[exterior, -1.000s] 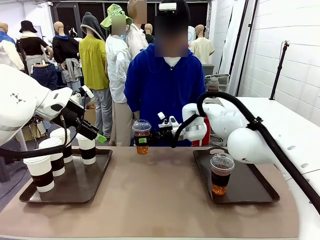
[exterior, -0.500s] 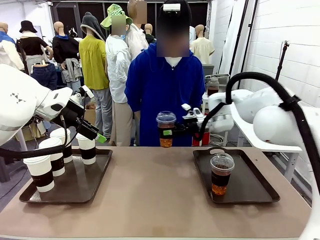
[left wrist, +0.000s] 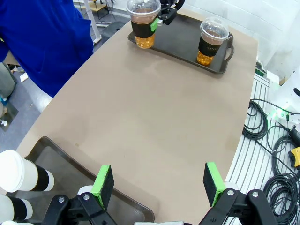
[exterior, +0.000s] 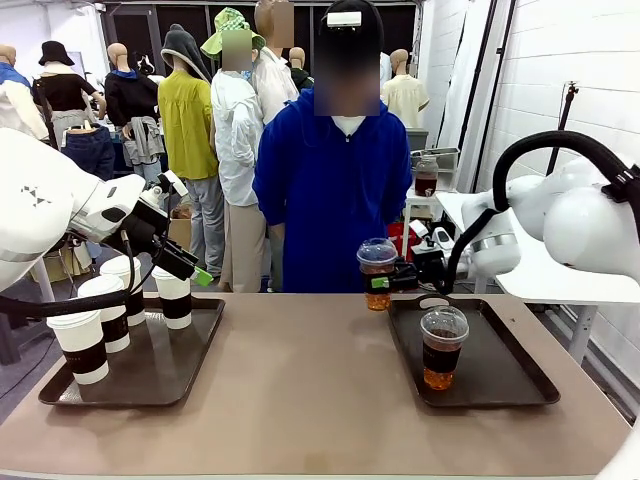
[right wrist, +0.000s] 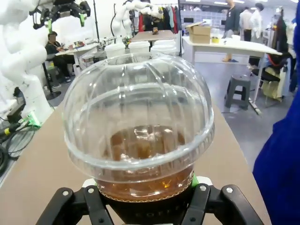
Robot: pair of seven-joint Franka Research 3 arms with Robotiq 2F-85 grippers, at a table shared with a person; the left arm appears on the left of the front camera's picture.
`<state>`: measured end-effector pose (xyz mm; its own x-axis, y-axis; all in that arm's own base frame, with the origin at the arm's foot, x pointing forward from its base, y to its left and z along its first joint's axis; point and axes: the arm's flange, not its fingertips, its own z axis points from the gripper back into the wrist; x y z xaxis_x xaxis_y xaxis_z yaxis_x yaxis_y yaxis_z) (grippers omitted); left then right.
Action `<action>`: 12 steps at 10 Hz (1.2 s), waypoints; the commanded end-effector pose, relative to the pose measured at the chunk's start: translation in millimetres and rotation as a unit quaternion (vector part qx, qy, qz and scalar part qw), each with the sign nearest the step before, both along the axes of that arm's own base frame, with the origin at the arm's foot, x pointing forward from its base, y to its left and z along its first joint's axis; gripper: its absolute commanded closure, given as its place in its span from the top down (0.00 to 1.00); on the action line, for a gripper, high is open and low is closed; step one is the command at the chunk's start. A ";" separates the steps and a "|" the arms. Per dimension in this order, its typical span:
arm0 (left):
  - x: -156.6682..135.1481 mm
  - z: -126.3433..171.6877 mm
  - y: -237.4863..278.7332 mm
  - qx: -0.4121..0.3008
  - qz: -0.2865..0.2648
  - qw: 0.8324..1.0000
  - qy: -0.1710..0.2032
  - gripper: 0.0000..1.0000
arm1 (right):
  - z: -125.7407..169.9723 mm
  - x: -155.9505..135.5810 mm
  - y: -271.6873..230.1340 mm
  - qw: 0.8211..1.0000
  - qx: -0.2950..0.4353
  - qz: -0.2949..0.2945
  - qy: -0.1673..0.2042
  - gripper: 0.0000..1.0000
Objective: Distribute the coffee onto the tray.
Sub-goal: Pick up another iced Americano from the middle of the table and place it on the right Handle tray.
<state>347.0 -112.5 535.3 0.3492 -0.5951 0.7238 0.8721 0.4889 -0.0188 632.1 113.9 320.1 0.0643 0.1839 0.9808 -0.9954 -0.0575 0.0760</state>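
We see the right gripper (exterior: 388, 281) pinching a clear dome-lidded cup (exterior: 377, 273) of dark drink by its dark band, holding it upright in the air just off the far left corner of the right tray (exterior: 505, 385). In the right wrist view the same cup (right wrist: 138, 136) sits between the two black fingers, amber liquid and ice under the ribbed dome (the green pads barely peek out at its sides). A second dome-lidded cup (exterior: 442, 347) stands on the right tray, near its left edge and toward the front, well apart from the held one.

The left gripper (exterior: 180, 262) hangs over the far right part of the left tray (exterior: 160, 380), its jaws spread wide with nothing between them; the left wrist view shows its green pads (left wrist: 103, 180) apart above the tray's edge and the bare tabletop (left wrist: 154, 126).

On the left tray we count four white paper cups with brown bands: one at the front left (exterior: 80, 346), one behind it (exterior: 105, 312), one farther back (exterior: 125, 285), and one near the far right corner (exterior: 174, 297), just beside the left gripper's fingers.

A person in a blue top (exterior: 333, 190) stands at the table's far edge, behind the middle.
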 end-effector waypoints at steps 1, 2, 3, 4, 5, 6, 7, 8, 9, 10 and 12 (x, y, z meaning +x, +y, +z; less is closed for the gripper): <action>2.4 -2.7 2.5 -0.006 -0.008 1.000 -0.001 1.00 | 4.9 -11.6 -7.7 1.000 0.021 -0.010 -0.010 0.64; 2.4 -2.7 2.5 -0.006 -0.008 1.000 -0.001 1.00 | 3.6 -10.5 -9.5 1.000 0.024 -0.013 -0.005 0.64; 2.4 -2.7 2.5 -0.006 -0.008 1.000 -0.001 1.00 | 1.8 -8.5 -3.1 0.999 0.033 -0.016 -0.002 0.64; 2.4 -2.7 2.5 -0.006 -0.008 1.000 -0.001 1.00 | -7.5 -5.1 -12.8 1.000 0.000 -0.008 0.000 0.64; 2.4 -2.7 2.5 -0.006 -0.008 1.000 -0.001 1.00 | -7.5 -5.1 -12.8 1.000 0.000 -0.008 0.000 0.64; 2.4 -2.7 2.5 -0.006 -0.008 1.000 -0.001 1.00 | -7.5 -5.1 -12.8 1.000 0.000 -0.008 0.000 0.64; 2.4 -2.7 2.5 -0.006 -0.008 1.000 -0.001 1.00 | -7.5 -5.1 -12.8 1.000 0.000 -0.008 0.000 0.64; 2.4 -2.7 2.5 -0.006 -0.008 1.000 -0.001 1.00 | -12.5 -5.4 -13.5 1.000 0.001 -0.010 0.005 0.64; 2.4 -2.7 2.5 -0.006 -0.008 1.000 -0.001 1.00 | -10.9 -3.0 -20.5 1.000 0.009 -0.023 0.005 0.64; 2.4 -2.7 2.5 -0.006 -0.008 1.000 -0.001 1.00 | -9.8 -4.4 -34.9 0.999 0.008 -0.030 0.006 0.64; 2.4 -2.7 2.5 -0.006 -0.008 1.000 -0.001 1.00 | -10.2 -8.0 -59.7 0.999 0.000 -0.044 0.010 0.64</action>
